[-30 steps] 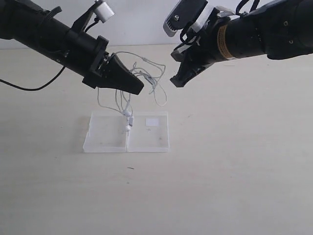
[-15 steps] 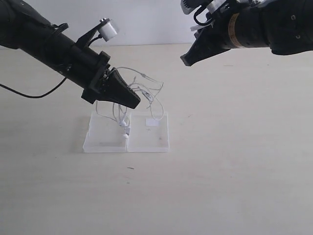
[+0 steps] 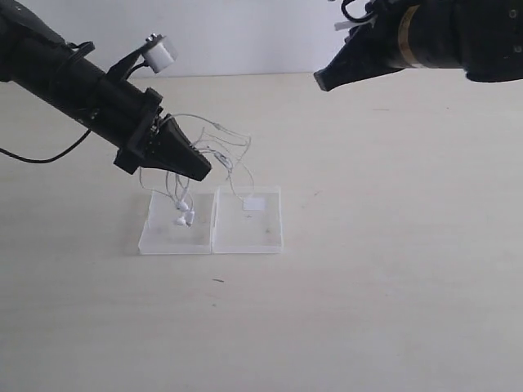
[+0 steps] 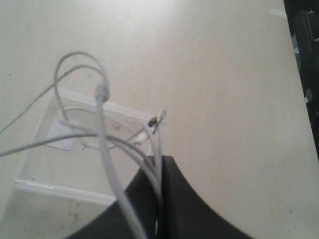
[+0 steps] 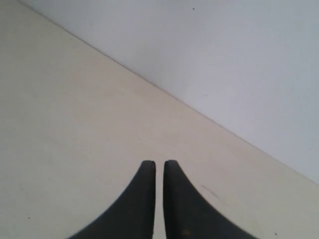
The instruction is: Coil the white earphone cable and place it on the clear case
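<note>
The case [image 3: 263, 235] lies open and flat on the counter [image 3: 392, 286], its two halves side by side. The left fingers [image 3: 200, 169] hang just above it, pinched shut on the cable [image 4: 101, 92]. Its loops droop beneath them, and the earbuds [image 3: 184, 219] hang over the unlabelled half. The right fingers [image 3: 320, 82], nearly closed and empty, sit high and well apart. The set-down therefore likely falls to the left, straight down.
</note>
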Action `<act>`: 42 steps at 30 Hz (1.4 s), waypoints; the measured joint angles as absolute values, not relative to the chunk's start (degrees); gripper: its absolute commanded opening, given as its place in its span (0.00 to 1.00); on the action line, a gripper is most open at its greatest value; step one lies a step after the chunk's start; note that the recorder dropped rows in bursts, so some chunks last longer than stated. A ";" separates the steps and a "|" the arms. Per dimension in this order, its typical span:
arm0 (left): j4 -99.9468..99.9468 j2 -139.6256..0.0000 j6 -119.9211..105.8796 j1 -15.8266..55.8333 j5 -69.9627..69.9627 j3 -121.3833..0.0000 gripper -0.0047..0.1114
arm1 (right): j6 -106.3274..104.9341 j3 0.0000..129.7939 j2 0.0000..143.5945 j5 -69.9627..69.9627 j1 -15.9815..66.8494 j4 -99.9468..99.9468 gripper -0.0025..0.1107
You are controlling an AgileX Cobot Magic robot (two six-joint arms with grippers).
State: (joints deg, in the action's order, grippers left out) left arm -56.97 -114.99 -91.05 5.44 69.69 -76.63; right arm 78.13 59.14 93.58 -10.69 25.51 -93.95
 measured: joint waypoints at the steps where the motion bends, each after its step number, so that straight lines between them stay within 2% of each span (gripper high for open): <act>1: -56.97 -115.37 -91.75 5.44 69.52 -76.63 0.04 | 78.06 58.39 91.85 -10.69 25.51 -93.72 0.06; 16: -55.92 -119.15 -94.85 5.68 66.08 -76.63 0.04 | 78.14 46.42 64.98 -7.04 25.51 -92.12 0.05; 28: -48.83 -119.26 -94.31 10.17 66.94 -76.63 0.04 | 78.14 46.28 62.99 -1.69 25.51 -90.73 0.05; 42: -48.95 -122.33 -92.04 10.70 55.75 -76.61 0.04 | 78.14 46.28 62.91 -1.69 25.51 -90.52 0.05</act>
